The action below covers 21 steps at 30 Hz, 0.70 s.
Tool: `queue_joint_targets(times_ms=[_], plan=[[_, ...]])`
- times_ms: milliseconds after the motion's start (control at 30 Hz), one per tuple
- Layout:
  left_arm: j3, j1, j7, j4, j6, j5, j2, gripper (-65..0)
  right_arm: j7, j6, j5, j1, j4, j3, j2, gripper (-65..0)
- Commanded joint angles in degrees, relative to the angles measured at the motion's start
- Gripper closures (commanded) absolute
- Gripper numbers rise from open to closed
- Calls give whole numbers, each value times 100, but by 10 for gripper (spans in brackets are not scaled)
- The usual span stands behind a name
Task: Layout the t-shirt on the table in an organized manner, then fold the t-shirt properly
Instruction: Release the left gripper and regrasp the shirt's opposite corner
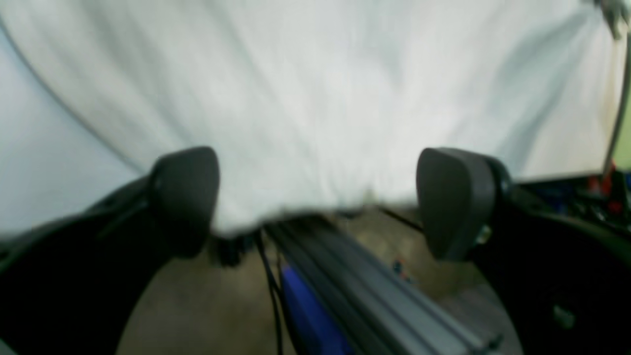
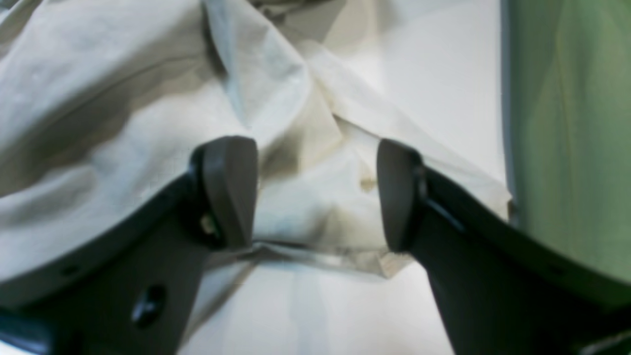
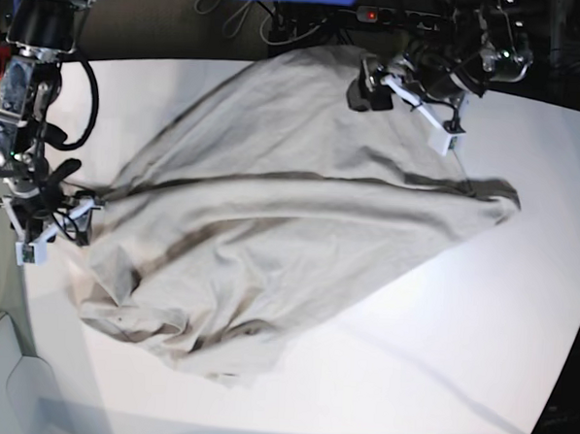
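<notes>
T-shirt edge between open right jaws, ungripped.

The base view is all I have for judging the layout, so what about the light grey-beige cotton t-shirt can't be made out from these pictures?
- Collar and neck label: not found in any view; the light grey-beige cotton t-shirt is bunched over itself.
- Sleeves: base view, lost in folds near the right gripper.
- Far hem: left wrist view, blurred between the open left gripper fingers; base view, the arm covers it.
- White table: its near edge is cut off.

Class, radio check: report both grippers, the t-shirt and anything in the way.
Left gripper open at far hem. Right gripper open over bunched edge. T-shirt spread but rumpled on table. No obstruction seen.
</notes>
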State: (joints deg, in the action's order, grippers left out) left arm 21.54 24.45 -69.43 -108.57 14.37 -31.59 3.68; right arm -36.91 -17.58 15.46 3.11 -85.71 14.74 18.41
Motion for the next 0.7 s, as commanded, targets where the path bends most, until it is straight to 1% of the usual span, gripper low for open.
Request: queue_joint_targets(times_ms=[0, 133, 233, 333, 500, 600, 667], plan=[[4, -84, 20, -74, 0, 17, 49, -624, 126, 5, 58, 97, -93, 33, 97, -384], [75, -524, 20, 453, 0, 439, 23, -624, 126, 5, 58, 97, -93, 33, 97, -384], [461, -928, 20, 1200, 0, 526, 14, -624, 126, 5, 58, 97, -93, 33, 97, -384], [831, -1183, 20, 1666, 0, 544, -12, -624, 126, 5, 49, 97, -93, 33, 97, -384], [1226, -1456, 64, 1868, 0, 544, -522, -624, 126, 5, 49, 97, -93, 33, 106, -384], [1332, -1605, 398, 1956, 0, 544, -970, -624, 126, 5, 49, 97, -93, 33, 97, -384], [1332, -1790, 521, 2150, 0, 526, -1313, -624, 117, 5, 49, 97, -93, 33, 97, -384]])
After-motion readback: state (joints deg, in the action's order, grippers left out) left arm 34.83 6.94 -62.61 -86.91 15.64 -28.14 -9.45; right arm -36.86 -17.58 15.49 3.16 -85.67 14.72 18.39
